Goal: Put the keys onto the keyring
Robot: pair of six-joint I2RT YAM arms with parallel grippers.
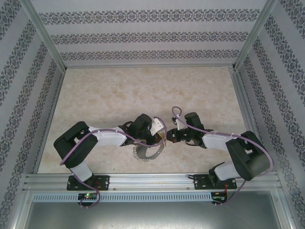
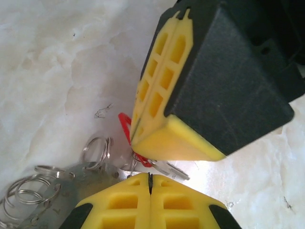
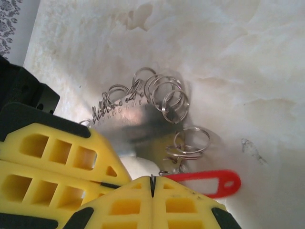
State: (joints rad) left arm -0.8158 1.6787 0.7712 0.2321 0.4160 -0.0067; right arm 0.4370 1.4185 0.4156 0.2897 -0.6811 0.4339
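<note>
Threading is unfinished: right gripper (image 3: 152, 183) pinches the red-headed key (image 3: 205, 182), with the keyring (image 3: 138, 121) just ahead of its fingertips; left gripper (image 2: 150, 177) is closed beside it, grip unclear.

You have a tiny key with a bright red plastic head (image 3: 205, 182), a grey metal keyring hoop (image 3: 136, 121) fringed with shiny silver wire loops, a yellow-and-black left gripper (image 2: 150, 176) and right gripper (image 3: 152, 178), a cream marbled tabletop (image 1: 143, 90), and white walls banded with dark floral stripes (image 1: 143, 37).
</note>
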